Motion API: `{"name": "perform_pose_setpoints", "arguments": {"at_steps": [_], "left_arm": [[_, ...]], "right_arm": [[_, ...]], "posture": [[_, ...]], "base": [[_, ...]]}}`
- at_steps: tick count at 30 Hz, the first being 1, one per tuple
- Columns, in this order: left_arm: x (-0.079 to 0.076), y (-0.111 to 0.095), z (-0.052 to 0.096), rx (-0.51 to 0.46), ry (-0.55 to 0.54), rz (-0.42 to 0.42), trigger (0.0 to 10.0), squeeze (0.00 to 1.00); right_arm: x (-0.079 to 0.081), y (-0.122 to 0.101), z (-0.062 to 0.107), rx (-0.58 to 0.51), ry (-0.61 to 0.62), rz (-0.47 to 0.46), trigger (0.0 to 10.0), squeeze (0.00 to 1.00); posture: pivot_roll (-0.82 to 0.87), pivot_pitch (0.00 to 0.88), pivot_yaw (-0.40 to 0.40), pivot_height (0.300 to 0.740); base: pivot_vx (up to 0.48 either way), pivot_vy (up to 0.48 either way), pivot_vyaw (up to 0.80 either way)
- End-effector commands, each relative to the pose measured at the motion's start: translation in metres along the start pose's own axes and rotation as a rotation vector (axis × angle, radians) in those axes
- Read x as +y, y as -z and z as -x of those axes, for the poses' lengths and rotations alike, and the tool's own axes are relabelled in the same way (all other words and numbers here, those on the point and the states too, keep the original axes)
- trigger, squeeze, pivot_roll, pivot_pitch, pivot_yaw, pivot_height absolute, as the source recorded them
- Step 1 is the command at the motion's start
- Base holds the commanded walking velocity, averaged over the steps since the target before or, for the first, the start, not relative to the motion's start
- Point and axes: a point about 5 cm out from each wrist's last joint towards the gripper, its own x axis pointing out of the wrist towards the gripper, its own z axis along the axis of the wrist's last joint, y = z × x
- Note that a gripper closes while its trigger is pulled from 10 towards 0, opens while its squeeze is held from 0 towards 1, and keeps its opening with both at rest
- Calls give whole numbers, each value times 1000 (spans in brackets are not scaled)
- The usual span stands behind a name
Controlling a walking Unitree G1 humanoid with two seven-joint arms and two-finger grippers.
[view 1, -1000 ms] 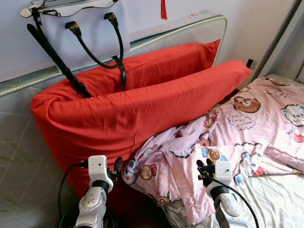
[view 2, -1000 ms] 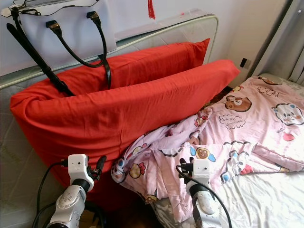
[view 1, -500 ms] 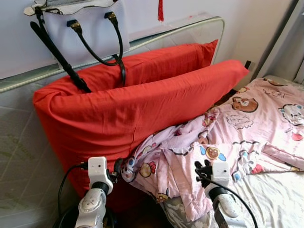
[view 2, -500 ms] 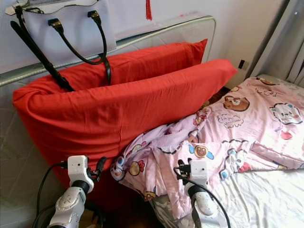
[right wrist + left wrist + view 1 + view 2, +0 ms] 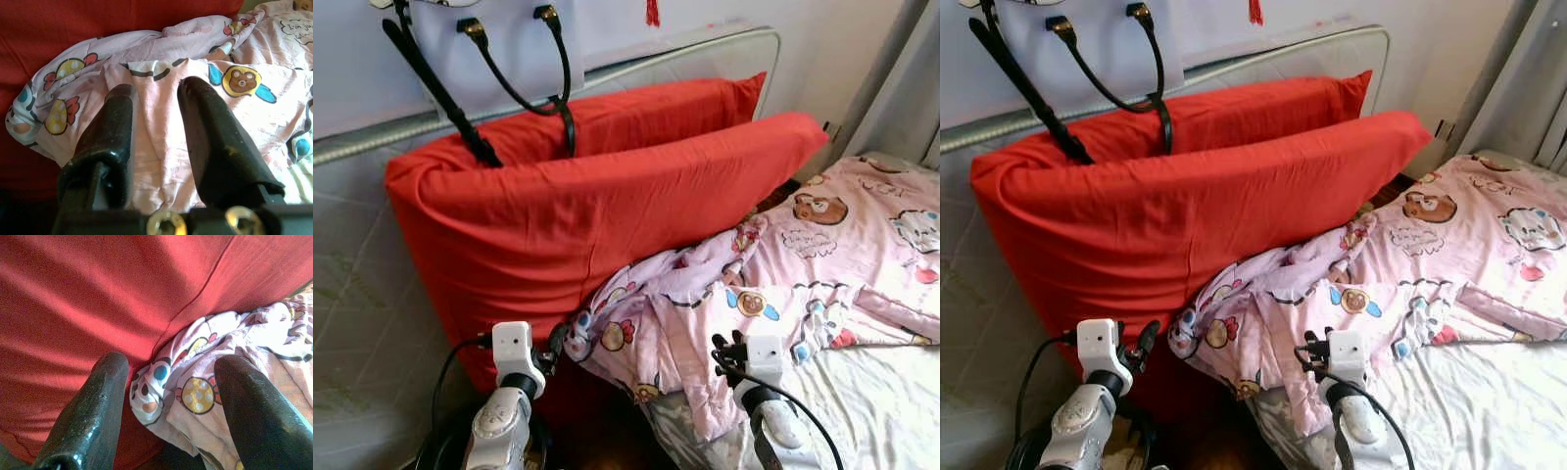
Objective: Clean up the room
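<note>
While both arms are raised toward the near corner of the bed (image 5: 891, 411), the step in hand looks like taking hold of the rumpled pink cartoon-print quilt (image 5: 724, 294) to straighten it. The quilt lies bunched across the head end of the bed, its loose corner spilling over the bed's near edge and resting against the big red pillow (image 5: 597, 211).

The left hand (image 5: 168, 396) is spread wide and empty, aimed at the hanging corner of the quilt where it meets the pillow. The right hand (image 5: 156, 132) is narrower, with a gap between its fingers, and hovers just above a fold of the quilt; nothing is gripped between them.

To do this well, I would judge each hand should pinch a single layer near the hem, not a thick wad, then draw the cloth flat toward the far edge of the bed without dragging the pillow over. The fabric looks thin and limp, so it will slide and bunch easily.

The red pillow (image 5: 656, 108) is folded over, its back half behind the front half, leaning on an upright mattress (image 5: 352, 284) against the wall. A pale handbag with black straps (image 5: 509, 59) hangs over it. White sheet shows at the bed's near edge, and a grey curtain (image 5: 911, 88) hangs at the far corner.
</note>
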Motion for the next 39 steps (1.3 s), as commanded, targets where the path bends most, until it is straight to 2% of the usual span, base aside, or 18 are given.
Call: {"name": "perform_pose_setpoints", "arguments": {"at_steps": [1, 4, 5, 8, 10, 15, 28, 39], "left_arm": [[0, 2, 1, 9, -2, 14, 10000, 0], [0, 2, 1, 11, -1, 13, 10000, 0], [0, 1, 1, 10, -4, 16, 10000, 0], [0, 1, 1, 9, -6, 17, 10000, 0], [-2, 0, 0, 8, -3, 16, 10000, 0], [-1, -1, 0, 4, -5, 15, 10000, 0], [1, -5, 0, -8, 0, 20, 10000, 0], [1, -5, 0, -6, 0, 22, 10000, 0]], "right_arm": [[1, -1, -1, -1, 0, 1, 10000, 0], [1, -1, -1, 0, 1, 4, 10000, 0], [3, 2, -3, 38, -7, 24, 10000, 0], [5, 2, -3, 36, -23, 30, 10000, 0], [5, -3, -3, -5, -28, 7, 10000, 0], [3, -4, -4, 3, -20, 8, 10000, 0], [8, -4, -7, 12, -42, 8, 10000, 0], [10, 4, -4, 44, -53, 10, 10000, 0]], "posture": [[-23, 0, -22, 665], [-23, 0, -22, 665], [-18, 0, -27, 665], [-18, 0, -28, 657], [-15, 3, -30, 652], [-11, 8, -32, 652], [-3, 20, -37, 652], [-5, 23, -38, 652]], "base": [[0, 0, 0], [0, 0, 0], [0, 0, 0], [0, 0, 0], [0, 0, 0], [0, 0, 0], [0, 0, 0], [310, 0, 0]]}}
